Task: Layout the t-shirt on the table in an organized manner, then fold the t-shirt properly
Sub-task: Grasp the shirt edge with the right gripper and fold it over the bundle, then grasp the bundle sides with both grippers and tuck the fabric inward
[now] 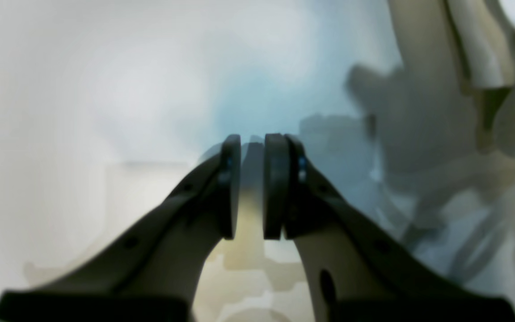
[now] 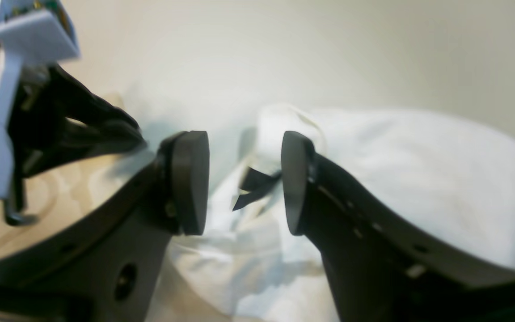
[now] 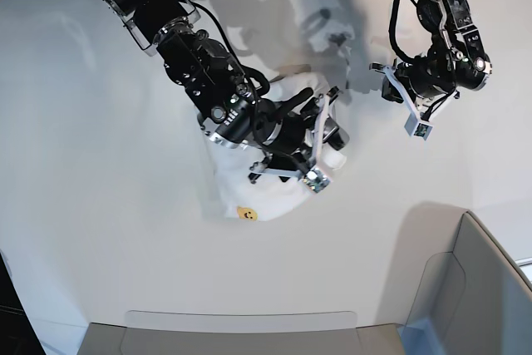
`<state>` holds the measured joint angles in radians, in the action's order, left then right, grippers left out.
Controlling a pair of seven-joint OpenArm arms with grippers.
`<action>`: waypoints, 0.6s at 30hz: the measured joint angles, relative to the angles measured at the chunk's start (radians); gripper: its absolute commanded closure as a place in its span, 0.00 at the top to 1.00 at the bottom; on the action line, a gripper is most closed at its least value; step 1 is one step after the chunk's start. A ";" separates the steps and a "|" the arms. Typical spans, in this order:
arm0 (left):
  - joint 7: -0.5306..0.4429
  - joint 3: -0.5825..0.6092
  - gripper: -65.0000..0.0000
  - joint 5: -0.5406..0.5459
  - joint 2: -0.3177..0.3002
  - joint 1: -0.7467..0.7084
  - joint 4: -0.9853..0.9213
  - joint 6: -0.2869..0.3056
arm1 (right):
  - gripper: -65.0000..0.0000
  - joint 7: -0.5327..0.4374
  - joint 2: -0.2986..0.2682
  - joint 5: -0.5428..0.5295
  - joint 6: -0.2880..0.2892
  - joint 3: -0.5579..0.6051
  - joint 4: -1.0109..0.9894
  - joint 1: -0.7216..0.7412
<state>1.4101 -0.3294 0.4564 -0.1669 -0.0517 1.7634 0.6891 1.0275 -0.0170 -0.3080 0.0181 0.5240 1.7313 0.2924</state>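
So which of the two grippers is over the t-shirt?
The right gripper, its jaws apart above the white cloth by the black neck tag; the left one is over bare table.

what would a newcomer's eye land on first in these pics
Probably the black right gripper with pale metal parts, its jaws open over the crumpled white cloth t-shirt in the middle of the base view. Next, the small yellow-orange patch at the shirt's lower edge there, then the black left gripper, off to that view's right above the smooth white tabletop.

Robot workspace; plain white tabletop
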 measured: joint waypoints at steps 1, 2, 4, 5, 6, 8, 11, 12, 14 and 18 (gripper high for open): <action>0.000 0.000 0.14 0.000 -0.005 0.002 0.000 0.000 | 0.41 0.000 -0.006 0.002 0.000 -0.042 -0.005 -0.013; 0.000 0.000 0.14 0.001 -0.012 0.002 0.001 0.000 | 0.41 0.002 -0.008 0.010 -0.003 -0.095 -0.006 -0.028; 0.000 0.000 0.14 0.004 -0.029 0.002 0.008 0.000 | 0.41 -0.009 -0.011 0.021 -0.001 -0.180 -0.006 -0.047; 0.000 0.000 0.14 0.004 -0.041 0.001 0.014 0.000 | 0.40 -0.035 -0.016 0.027 0.007 -0.204 -0.007 -0.050; 0.003 0.000 0.14 0.003 -0.055 0.002 0.022 0.000 | 0.38 -0.061 -0.022 0.023 0.043 -0.217 -0.016 -0.049; 0.006 -0.001 0.14 -0.001 -0.070 0.023 0.042 0.000 | 0.31 -0.091 -0.031 -0.003 0.097 -0.229 -0.056 -0.045; -0.004 -0.001 0.14 0.006 -0.076 0.060 0.084 0.000 | 0.20 -0.098 -0.033 0.004 0.114 -0.255 -0.131 -0.047; -0.004 0.004 0.14 0.014 -0.074 0.061 0.106 0.000 | 0.17 -0.108 -0.036 0.001 0.117 -0.263 -0.157 -0.046; 0.008 0.015 0.14 0.014 -0.065 0.072 0.159 0.007 | 0.12 -0.116 -0.038 0.016 0.114 -0.282 -0.199 -0.047; -0.007 0.119 0.14 0.011 -0.054 0.132 0.235 0.007 | 0.07 -0.138 -0.029 0.000 0.117 -0.312 -0.272 -0.084</action>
<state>1.4029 -0.2108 0.4679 -0.2207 0.0799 1.9984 0.6964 0.8890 -0.0463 -0.3077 0.1352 0.2119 1.4597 0.2081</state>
